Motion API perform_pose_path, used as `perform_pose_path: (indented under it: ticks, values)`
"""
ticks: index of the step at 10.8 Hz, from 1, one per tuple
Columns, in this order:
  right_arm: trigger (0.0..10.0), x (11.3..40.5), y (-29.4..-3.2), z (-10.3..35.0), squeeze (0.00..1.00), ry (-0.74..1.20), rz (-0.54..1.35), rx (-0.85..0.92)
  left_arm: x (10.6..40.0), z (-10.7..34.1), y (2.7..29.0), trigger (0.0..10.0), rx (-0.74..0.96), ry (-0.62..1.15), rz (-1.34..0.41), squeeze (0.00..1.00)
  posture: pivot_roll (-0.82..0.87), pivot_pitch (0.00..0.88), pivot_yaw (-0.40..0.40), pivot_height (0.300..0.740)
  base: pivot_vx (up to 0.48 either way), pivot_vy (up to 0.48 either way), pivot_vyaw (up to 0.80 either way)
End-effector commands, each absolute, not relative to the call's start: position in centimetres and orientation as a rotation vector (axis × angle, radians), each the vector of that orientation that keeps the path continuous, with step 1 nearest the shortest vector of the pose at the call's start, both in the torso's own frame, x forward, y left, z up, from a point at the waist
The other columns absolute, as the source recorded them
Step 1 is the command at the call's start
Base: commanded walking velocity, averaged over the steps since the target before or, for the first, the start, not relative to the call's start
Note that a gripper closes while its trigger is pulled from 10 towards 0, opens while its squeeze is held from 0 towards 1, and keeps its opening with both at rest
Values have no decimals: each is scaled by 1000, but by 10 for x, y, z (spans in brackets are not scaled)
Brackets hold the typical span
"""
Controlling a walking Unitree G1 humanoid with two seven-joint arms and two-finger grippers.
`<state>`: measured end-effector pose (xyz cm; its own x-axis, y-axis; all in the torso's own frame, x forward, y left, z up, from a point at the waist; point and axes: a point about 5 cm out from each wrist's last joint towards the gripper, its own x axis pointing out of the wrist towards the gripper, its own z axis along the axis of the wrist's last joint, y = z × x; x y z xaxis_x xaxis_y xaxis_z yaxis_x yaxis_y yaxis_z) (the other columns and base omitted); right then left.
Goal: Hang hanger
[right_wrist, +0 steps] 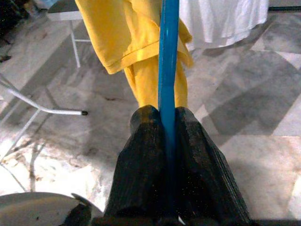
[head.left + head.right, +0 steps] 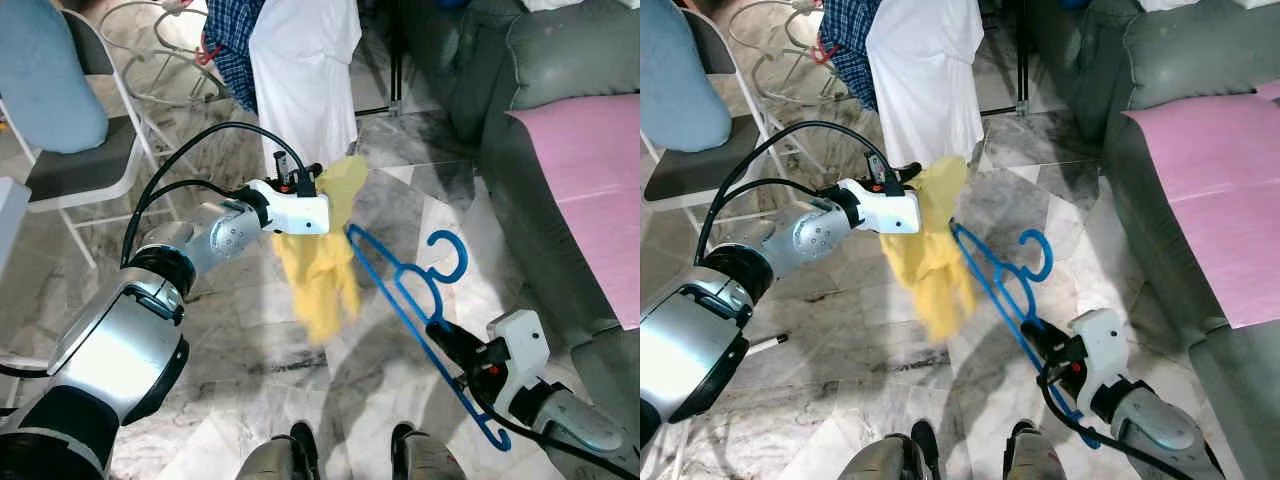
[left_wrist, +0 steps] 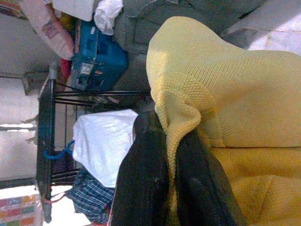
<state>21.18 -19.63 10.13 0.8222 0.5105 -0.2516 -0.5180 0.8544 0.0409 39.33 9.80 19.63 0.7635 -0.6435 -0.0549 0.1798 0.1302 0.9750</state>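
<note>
Left gripper (image 2: pixel 322 192) jaws clamp a fold of the yellow garment (image 2: pixel 318 280), right gripper (image 1: pixel 164 123) jaws clamp the blue hanger (image 2: pixel 405 290) just beside it; risk: the thin rod could twist, snagging the knit.

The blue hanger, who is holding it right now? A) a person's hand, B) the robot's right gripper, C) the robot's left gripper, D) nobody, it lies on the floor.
B: the right gripper has its two black fingers shut on the blue hanger, up off the floor, while the left gripper pinches the yellow garment.
</note>
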Motion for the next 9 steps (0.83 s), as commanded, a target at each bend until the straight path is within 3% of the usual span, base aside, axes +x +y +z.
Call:
perform_pose_path:
  ticks: [1,3,6,9]
  values:
    - [10000,206,-183,104,0,262,627,0,396,208,101,10000,1195,-411,-619,0,-251,247,201,740,0,0,0]
    - [10000,204,-172,101,0,290,689,32,391,202,92,10000,1074,-372,-735,0,-245,247,207,740,0,0,0]
    - [10000,194,-151,94,0,353,843,66,393,212,87,10000,1006,-396,-700,0,-237,248,213,740,0,0,0]
    - [10000,203,-147,82,0,386,811,38,398,233,81,10000,704,-390,-675,0,-230,251,224,740,0,0,0]
